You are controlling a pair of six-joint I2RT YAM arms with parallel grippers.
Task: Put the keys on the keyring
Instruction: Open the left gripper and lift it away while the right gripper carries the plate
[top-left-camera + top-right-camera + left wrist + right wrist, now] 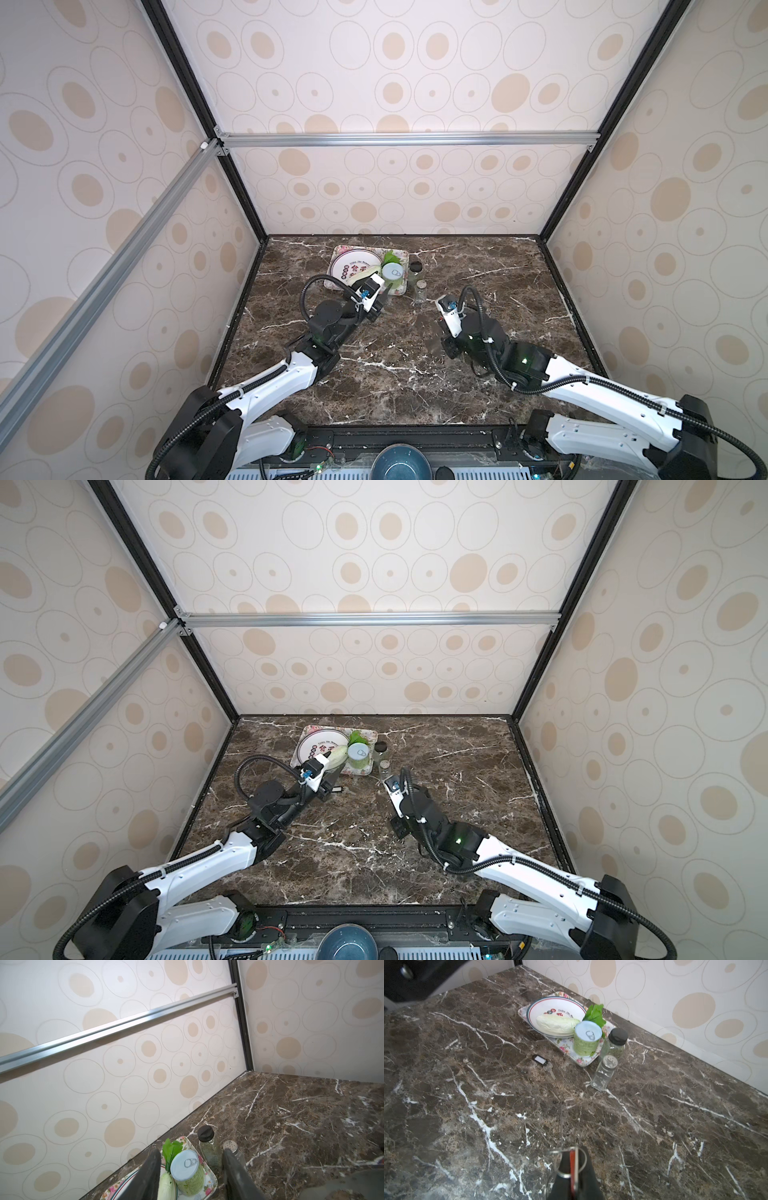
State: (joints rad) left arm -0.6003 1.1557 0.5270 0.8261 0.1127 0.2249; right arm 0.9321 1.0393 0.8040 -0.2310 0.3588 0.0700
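Two keys concern us. We find the black key [539, 1059] lying flat on the table [446, 1095], near the floral tray [583, 1061]. In a top view it lies just beside the left gripper [191, 1152], but apart from it. We read that gripper's jaws as standing partly apart with nothing between them.

We find the right gripper [572, 1155] pinched tight on the red-orange key [572, 1164], well apart from the black key. The thin wire keyring [560, 1175] loops about its fingers. We cannot tell whether the red-orange key is already threaded on the ring.

We judge the step in hand to be the black key, which is not yet on the ring. The next move calls for a low, narrow pinch on its tag that leaves its attaching end free. A carry across to the ring at the right gripper would follow.
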